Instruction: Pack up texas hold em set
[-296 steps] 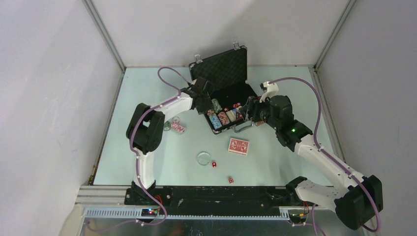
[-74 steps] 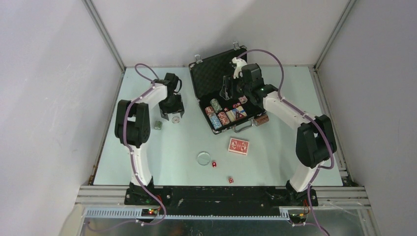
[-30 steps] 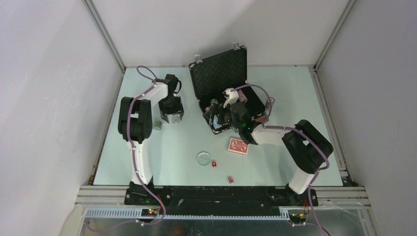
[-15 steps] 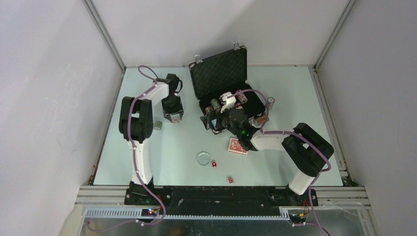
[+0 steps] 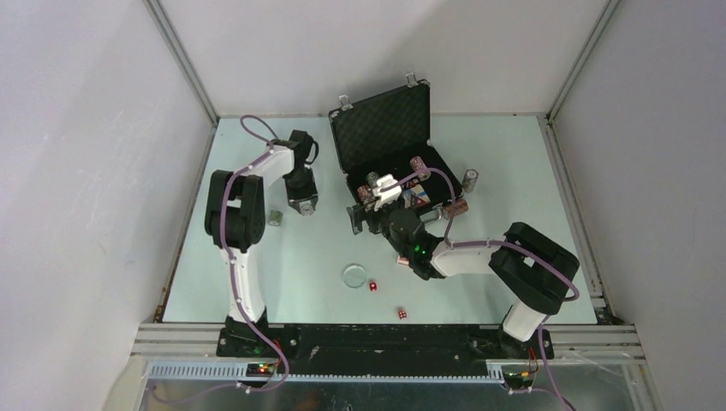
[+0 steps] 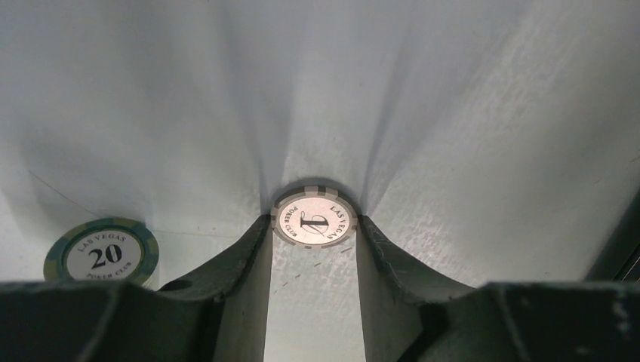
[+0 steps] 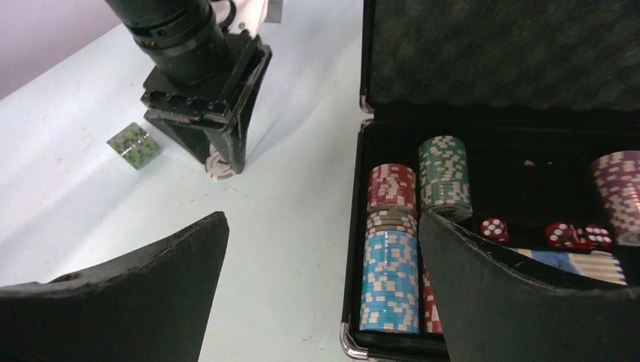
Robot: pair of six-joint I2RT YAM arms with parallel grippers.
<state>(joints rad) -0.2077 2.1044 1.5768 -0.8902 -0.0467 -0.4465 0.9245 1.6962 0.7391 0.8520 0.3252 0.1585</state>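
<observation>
The black briefcase (image 5: 387, 137) stands open at the back; in the right wrist view its tray (image 7: 361, 154) holds blue (image 7: 389, 279), red (image 7: 391, 187) and green (image 7: 444, 175) chip stacks and red dice (image 7: 494, 228). My left gripper (image 5: 301, 206) points down at the table, its jaws closed against a white "1" poker chip (image 6: 314, 218); it also shows in the right wrist view (image 7: 221, 163). My right gripper (image 5: 360, 219) is wide open and empty (image 7: 323, 226), over the table by the case's front left corner. The red-backed cards are hidden under my right arm.
A green "20" chip stack (image 5: 275, 217) lies left of my left gripper (image 6: 102, 253). A clear disc (image 5: 353, 275) and two red dice (image 5: 373, 286) (image 5: 401, 313) lie near the front. Two chip stacks (image 5: 470, 180) (image 5: 456, 208) sit right of the case.
My right arm has swung from the back of the case down to its front left corner and now covers the cards. My left gripper has closed on the white chip.
</observation>
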